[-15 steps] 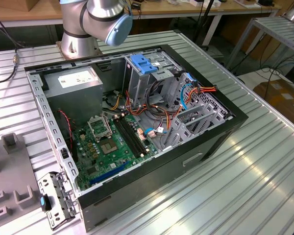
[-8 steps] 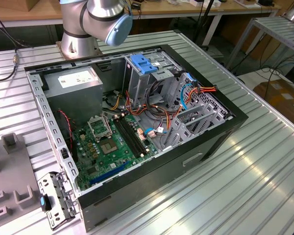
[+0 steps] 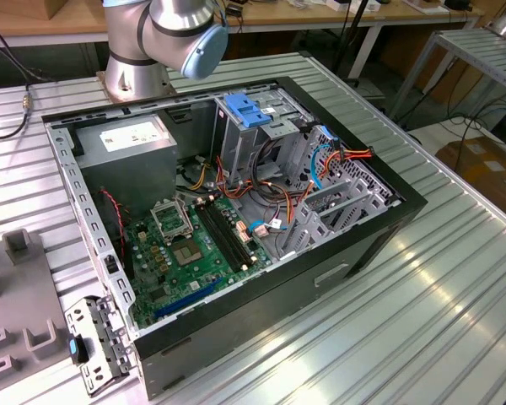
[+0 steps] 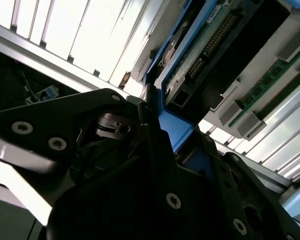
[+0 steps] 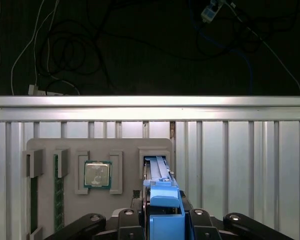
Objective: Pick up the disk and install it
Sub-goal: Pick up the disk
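Observation:
The disk [image 5: 157, 169] stands on edge in a slot of the grey fixture tray [image 5: 125, 145], its blue plastic rail toward the camera. In the second wrist view the disk [image 4: 206, 44] shows its green circuit board, a connector and the blue rail. My gripper [image 5: 163, 216] has a black finger on each side of the blue rail and is shut on it. In the second wrist view the gripper [image 4: 165, 131] clamps the same rail. I cannot tell whether the disk still rests in the slot or is lifted a little.
The tray also holds a processor [image 5: 97, 175] and a memory stick [image 5: 58, 195] beside the disk slot. The table edge [image 5: 150, 107] runs just past the tray. The open computer case [image 3: 405, 202] lies on the ribbed table, with a blue-latched drive cage [image 3: 249, 110], a grey power supply [image 3: 126, 143] and loose cables.

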Motion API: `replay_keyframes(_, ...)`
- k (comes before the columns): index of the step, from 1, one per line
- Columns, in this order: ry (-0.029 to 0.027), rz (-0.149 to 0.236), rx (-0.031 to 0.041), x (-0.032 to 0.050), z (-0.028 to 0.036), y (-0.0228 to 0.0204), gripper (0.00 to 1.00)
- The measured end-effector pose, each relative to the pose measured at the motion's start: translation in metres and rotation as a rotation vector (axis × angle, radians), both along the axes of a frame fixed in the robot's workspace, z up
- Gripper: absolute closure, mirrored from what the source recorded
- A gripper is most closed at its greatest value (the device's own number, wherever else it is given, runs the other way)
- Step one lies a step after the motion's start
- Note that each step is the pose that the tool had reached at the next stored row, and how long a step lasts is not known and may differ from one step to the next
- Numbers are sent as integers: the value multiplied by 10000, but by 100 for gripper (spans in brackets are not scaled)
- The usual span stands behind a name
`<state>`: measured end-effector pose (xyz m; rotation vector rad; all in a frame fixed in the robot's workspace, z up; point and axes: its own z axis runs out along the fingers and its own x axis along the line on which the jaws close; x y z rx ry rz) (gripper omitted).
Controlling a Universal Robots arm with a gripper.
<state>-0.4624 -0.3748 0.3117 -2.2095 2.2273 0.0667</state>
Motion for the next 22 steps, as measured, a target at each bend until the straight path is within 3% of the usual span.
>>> replay_keyframes(8, 1, 0, -1, 0, 25, 0, 63)
replay_keyframes(22, 0, 0, 0, 0, 273, 0, 63)
